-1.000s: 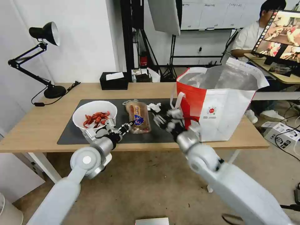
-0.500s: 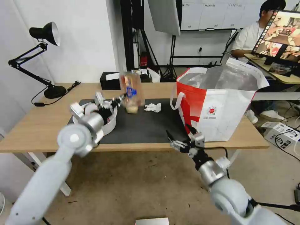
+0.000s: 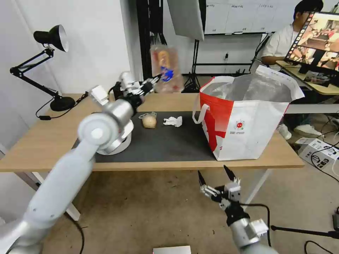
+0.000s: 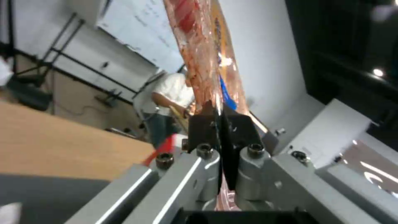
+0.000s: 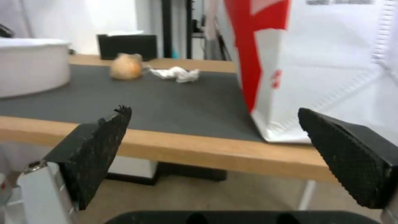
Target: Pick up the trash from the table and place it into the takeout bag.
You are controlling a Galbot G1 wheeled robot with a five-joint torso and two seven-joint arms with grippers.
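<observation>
Your left hand [image 3: 157, 77] is gripping a clear tray of scraps [image 3: 166, 68] in the air.

You are holding the tray upright, pinched by its left edge, with the red-and-white bag [image 3: 247, 116] off to its right and lower. Below the left hand, the wrapped ball [image 3: 149, 121], tissue [image 3: 173, 121] and white bowl [image 3: 122, 139] are sitting on the mat. Your right hand [image 3: 214, 176] is hanging spread wide, nothing in it, in front of the surface [image 3: 42, 141] edge.

Black desk lamp [image 3: 49, 38]; black tissue box [image 3: 118, 92]; monitor [image 3: 316, 40].
</observation>
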